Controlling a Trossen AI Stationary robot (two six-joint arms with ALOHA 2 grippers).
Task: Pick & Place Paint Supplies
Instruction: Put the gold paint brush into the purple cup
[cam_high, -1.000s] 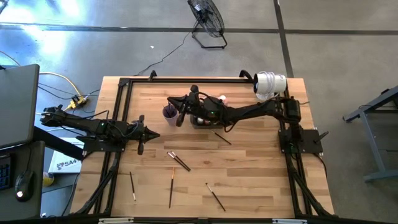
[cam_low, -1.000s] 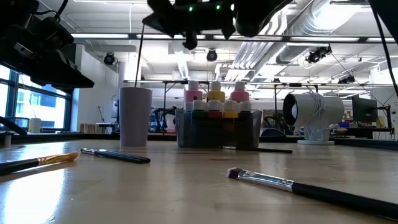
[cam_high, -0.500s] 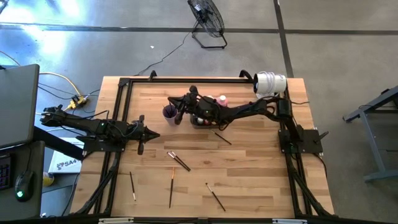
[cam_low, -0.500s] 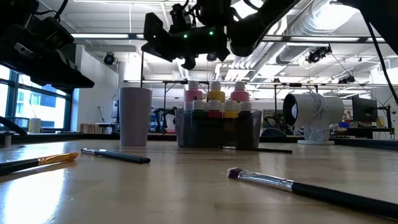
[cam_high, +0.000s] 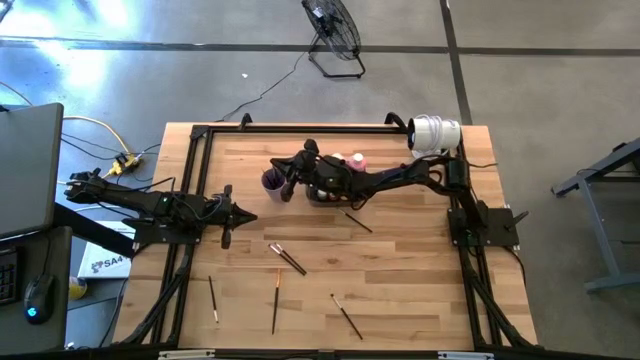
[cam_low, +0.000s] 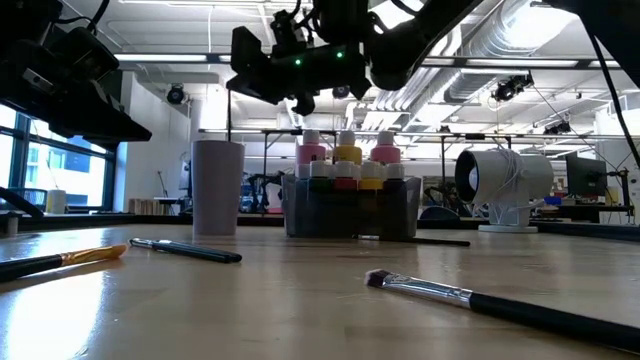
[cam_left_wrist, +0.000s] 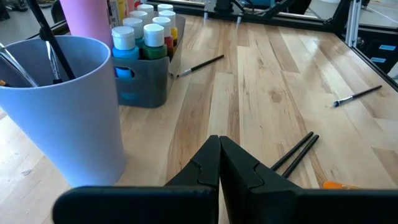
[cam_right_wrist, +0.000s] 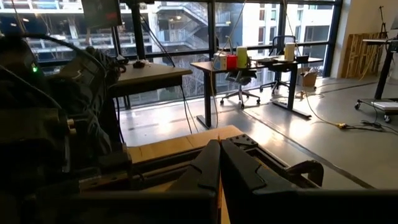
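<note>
A pale purple cup (cam_low: 218, 188) stands left of the dark grey tray (cam_low: 350, 210), which holds paint bottles (cam_low: 347, 165). My right gripper (cam_low: 236, 75) reaches in from the table's right. It hovers level above the cup, shut on a thin dark paintbrush (cam_low: 228, 112). The cup (cam_left_wrist: 59, 106) holds other brushes too. More brushes lie flat on the wood (cam_high: 288, 258), (cam_high: 275, 300), (cam_high: 346, 315), (cam_high: 213, 298), (cam_high: 358, 222). My left gripper (cam_high: 250, 217) waits shut at the table's left, above the wood, touching nothing. My right gripper pinches the paintbrush near its upper end (cam_low: 229, 90) between its two fingers. The fingers lie level, coming from the table's right, across the handle. The brush hangs upright below them, and its lower end dips behind the cup's rim (cam_low: 228, 141).
A white cylindrical device (cam_high: 435, 133) stands at the far right corner. Black frame rails (cam_high: 195, 170) run along the table's left, far and right sides. A pink container (cam_left_wrist: 93, 18) shows behind the cup. Bare wood lies between the tray and the scattered brushes.
My right gripper has come down toward the cup, still shut on the brush. The brush has stayed upright and sunk with it, so less of its handle shows above the rim.
</note>
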